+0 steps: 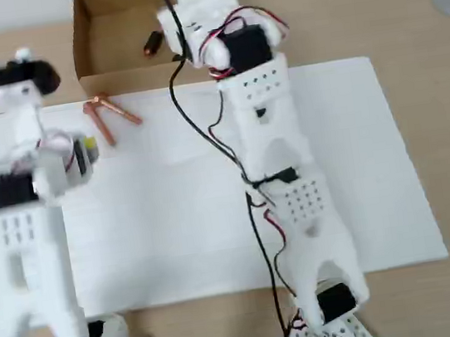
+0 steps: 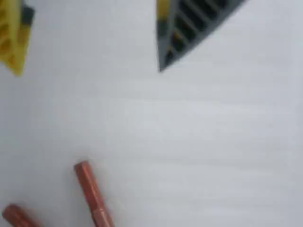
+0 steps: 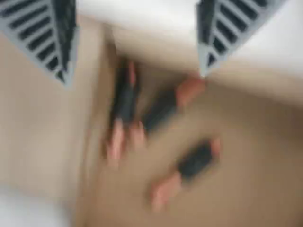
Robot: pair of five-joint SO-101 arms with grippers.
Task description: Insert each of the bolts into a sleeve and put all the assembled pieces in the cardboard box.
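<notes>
Hovering low over the white sheet that covers most of the wooden table, my left gripper hangs with its jaws spread wide and nothing between them. It is over the far-left part of the sheet, seen from above.

Just beyond it, two bare copper bolts lie flat on the sheet near its far edge. From above they form a narrow V, their far ends close together and their near ends splayed apart. Neither touches my left gripper.

Farther on, the cardboard box stands open-topped on the table, its front wall at the far edge of the sheet. My right arm stretches across the middle of the sheet to reach it. My right gripper is poised above the inside of the box, jaws wide apart and empty.

Below those jaws, three assembled pieces rest on the box floor, each a dark sleeve with copper showing at the ends. Two lie close together near a wall of the box. The third lies a little apart from them on the open floor. Whether the two close ones touch, I cannot tell.
</notes>
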